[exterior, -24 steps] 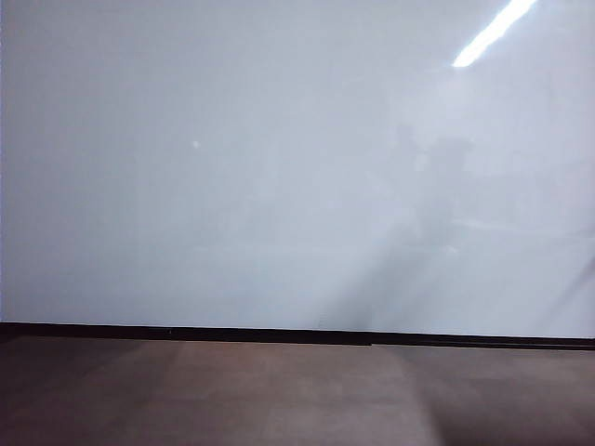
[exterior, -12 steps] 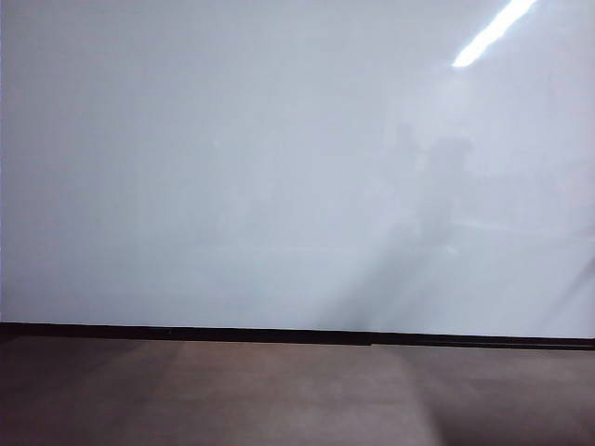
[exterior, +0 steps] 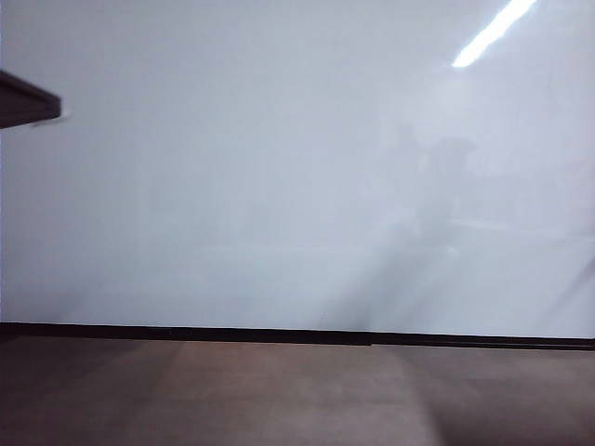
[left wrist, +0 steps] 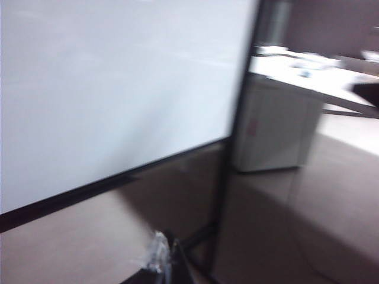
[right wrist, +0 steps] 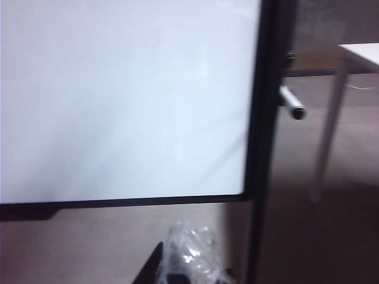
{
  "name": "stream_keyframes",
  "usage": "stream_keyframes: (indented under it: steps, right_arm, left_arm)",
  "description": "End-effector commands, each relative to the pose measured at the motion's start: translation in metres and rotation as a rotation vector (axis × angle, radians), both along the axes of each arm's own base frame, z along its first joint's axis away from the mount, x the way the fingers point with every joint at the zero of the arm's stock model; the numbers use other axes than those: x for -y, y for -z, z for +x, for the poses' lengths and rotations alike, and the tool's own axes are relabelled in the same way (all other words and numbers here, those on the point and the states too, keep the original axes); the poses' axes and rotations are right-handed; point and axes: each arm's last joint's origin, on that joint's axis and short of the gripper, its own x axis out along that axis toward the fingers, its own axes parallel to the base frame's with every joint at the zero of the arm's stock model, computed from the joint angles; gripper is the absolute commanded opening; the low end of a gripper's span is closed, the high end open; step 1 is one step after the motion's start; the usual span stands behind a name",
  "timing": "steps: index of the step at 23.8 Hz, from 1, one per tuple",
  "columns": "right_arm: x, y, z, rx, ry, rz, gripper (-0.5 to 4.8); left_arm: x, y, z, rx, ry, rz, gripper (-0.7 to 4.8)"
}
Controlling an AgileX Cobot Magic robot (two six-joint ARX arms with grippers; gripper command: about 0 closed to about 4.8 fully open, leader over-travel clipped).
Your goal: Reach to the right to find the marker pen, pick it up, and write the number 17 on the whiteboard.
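Note:
The whiteboard (exterior: pixel 279 167) fills the exterior view, glossy and blank, with a black strip along its lower edge. Neither gripper shows clearly there. In the right wrist view the marker pen (right wrist: pixel 292 102), grey-white with a dark tip, sticks out from the right side of the whiteboard's (right wrist: pixel 118 89) black frame. My right gripper (right wrist: pixel 189 263), wrapped in clear plastic, is shut and empty, low and well short of the pen. In the blurred left wrist view my left gripper (left wrist: pixel 164 260) shows as one narrow tip, fingers together, holding nothing, pointing at the whiteboard's (left wrist: pixel 106 89) lower right corner.
A dark bar (exterior: pixel 28 100) pokes in at the exterior view's left edge; what it is I cannot tell. Brown-grey floor (exterior: pixel 279 390) lies below the board. Right of the board stand a white cabinet (left wrist: pixel 272 130) and a white table (right wrist: pixel 358 53) with a thin leg (right wrist: pixel 325 136).
A dark bar has come into the exterior view at the left edge, in front of the board. The board and floor look the same.

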Motion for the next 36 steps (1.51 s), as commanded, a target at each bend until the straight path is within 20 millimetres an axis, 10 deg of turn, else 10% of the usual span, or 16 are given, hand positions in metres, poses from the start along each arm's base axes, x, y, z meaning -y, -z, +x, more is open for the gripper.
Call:
stream_keyframes:
  steps: [1,15,22,25,34,36]
  right_arm:
    - [0.005,-0.008,-0.001,0.086,0.175,0.019,-0.05]
    - [0.014,-0.157,-0.035,0.854,0.473,0.13,-0.05]
    - [0.024,-0.257,0.02,0.895,0.367,-0.095,-0.05]
    - [0.057,-0.286,0.068,0.794,0.314,-0.051,-0.05]
    - [0.153,-0.174,0.158,0.285,0.036,0.05,-0.05]
    - [0.158,-0.139,0.17,0.218,-0.009,0.069,1.0]
  left_arm:
    - [0.003,-0.001,-0.004,0.012,0.048,-0.007,-0.05]
    - [0.005,-0.001,-0.006,0.012,0.075,-0.007,-0.05]
    - [0.005,-0.001,-0.006,0.012,0.077,-0.006,-0.05]
    - [0.005,-0.001,-0.006,0.011,0.078,-0.007,-0.05]
    - [0.005,-0.001,-0.006,0.011,0.078,-0.006,-0.05]
    - [0.005,-0.001,-0.006,0.012,0.078,-0.007,-0.05]
